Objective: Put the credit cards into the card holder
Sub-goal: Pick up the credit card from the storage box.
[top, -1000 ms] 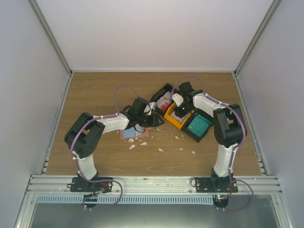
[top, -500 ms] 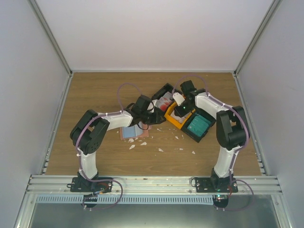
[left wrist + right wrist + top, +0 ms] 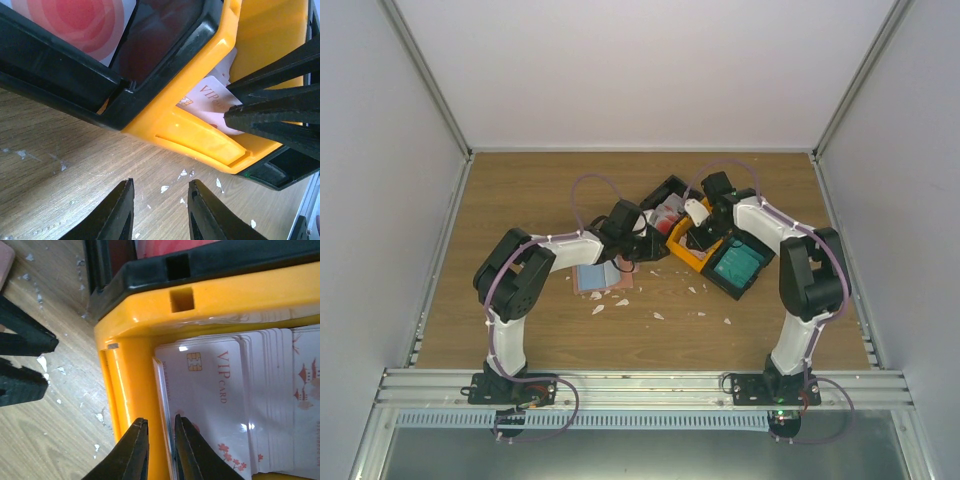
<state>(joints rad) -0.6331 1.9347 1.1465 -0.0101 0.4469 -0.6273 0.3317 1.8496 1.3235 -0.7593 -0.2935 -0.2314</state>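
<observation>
Here the right gripper (image 3: 161, 450), jaws narrow, sits at the edge of the credit cards (image 3: 215, 400) stacked in the orange bin (image 3: 135, 325); any grip I cannot tell. Just outside the bin the left gripper (image 3: 160, 212) stands slightly parted, empty. Left of the bin lies the card holder (image 3: 592, 277).

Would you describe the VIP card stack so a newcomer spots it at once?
On the table, find the orange bin between two black bins. The stack lies inside it: whitish cards marked VIP, unlike the red-patterned cards and teal cards alongside.
</observation>
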